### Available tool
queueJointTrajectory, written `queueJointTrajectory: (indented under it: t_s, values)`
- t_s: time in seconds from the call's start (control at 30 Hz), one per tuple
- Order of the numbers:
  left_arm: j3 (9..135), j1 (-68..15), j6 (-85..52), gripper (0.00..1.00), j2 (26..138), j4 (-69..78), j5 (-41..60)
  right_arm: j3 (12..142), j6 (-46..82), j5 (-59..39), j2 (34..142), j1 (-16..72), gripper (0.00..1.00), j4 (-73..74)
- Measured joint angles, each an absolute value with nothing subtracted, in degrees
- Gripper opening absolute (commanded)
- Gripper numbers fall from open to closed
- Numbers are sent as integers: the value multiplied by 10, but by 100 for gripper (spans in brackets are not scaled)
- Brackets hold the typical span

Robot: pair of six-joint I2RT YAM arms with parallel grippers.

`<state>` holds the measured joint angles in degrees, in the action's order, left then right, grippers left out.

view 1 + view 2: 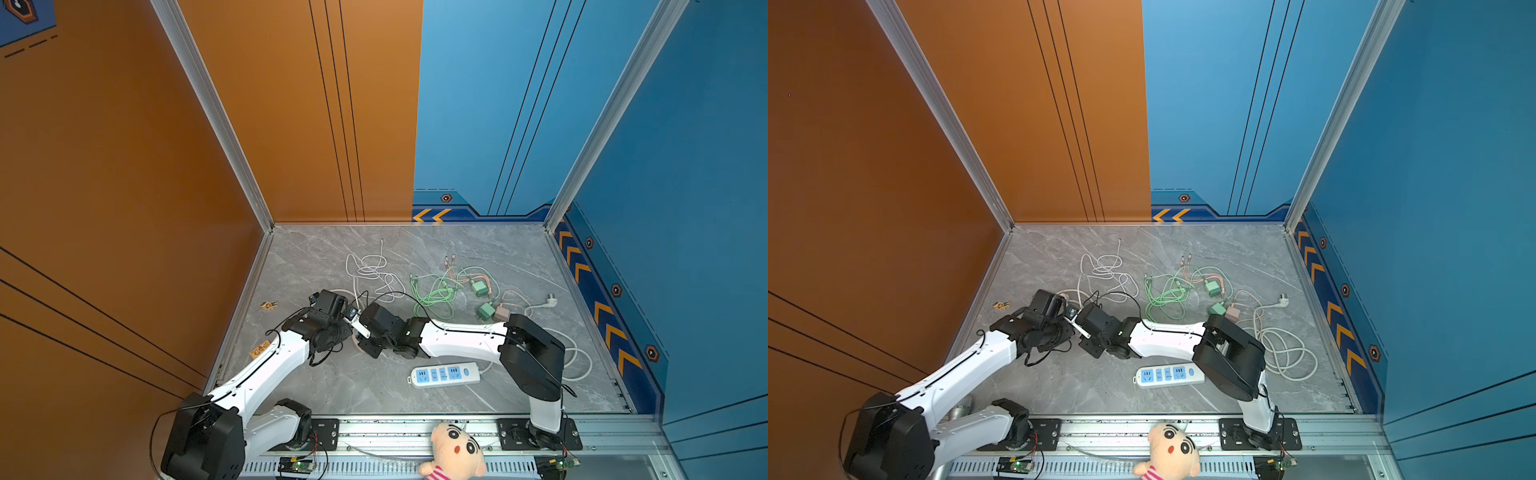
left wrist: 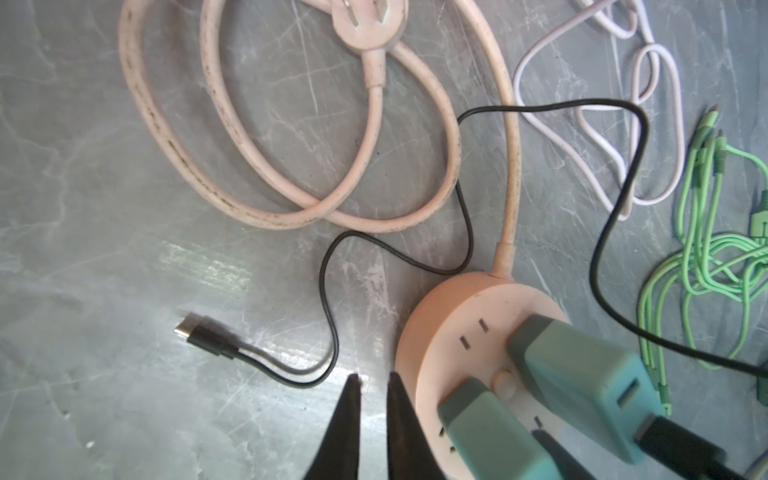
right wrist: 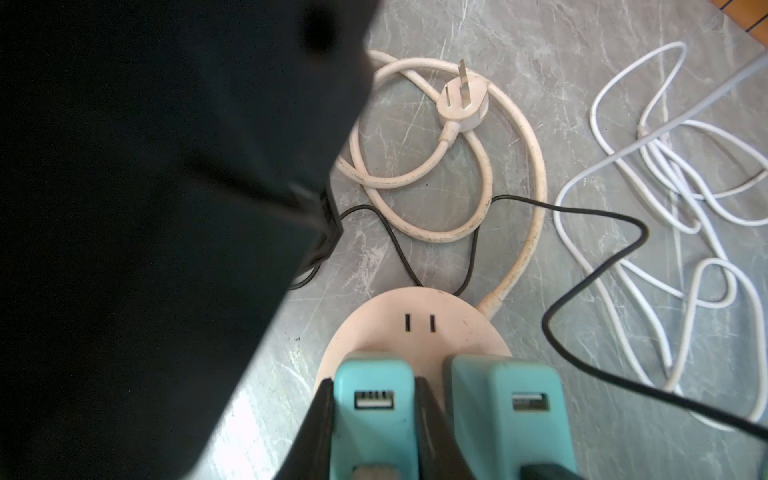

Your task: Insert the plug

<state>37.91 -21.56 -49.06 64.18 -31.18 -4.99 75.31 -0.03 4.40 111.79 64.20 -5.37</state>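
The left gripper (image 2: 372, 380) sits low over the grey tabletop (image 2: 124, 249), its jaws drawn almost together with nothing between them, just beside the rim of the round pink socket hub (image 2: 457, 324); a thin black cable (image 2: 328, 291) wanders across the stone past it, one end lying loose; on the hub's face stands the teal plug (image 3: 374, 424), the task's own piece, clamped on both flanks by the jaws of the right gripper (image 3: 374, 384); just to its right a second teal adapter (image 3: 503, 407) sits on the same face, and a pair of slots beyond them is vacant; the prongs of the held plug are hidden, so whether it is fully home cannot be told; the step in hand looks like the seating itself; the next move likely calls for a straight push along the prongs, without rocking into the neighbour, the hub perhaps steadied by the free arm, and only then a release; further right, a white power strip (image 1: 444, 374) lies well apart.
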Motion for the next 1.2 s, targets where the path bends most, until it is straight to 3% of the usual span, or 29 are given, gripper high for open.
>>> queueJointTrajectory:
  t_s: [0.23,0.37,0.7,0.83,1.2]
  values:
    - [371,-214,-491,15,642,-316,-52,761,-3,44,1129,642,33,-53]
    - [371,-214,-491,16,641,-316,-52,761,-3,46,1129,642,43,-52]
    - [371,-214,-491,17,635,-316,-53,761,-2,48,1126,642,49,-50]
    - [371,-213,-489,18,618,-315,-50,753,0,52,1109,640,61,-67]
    - [431,-209,-461,21,589,-303,-42,648,16,89,1030,628,63,-201]
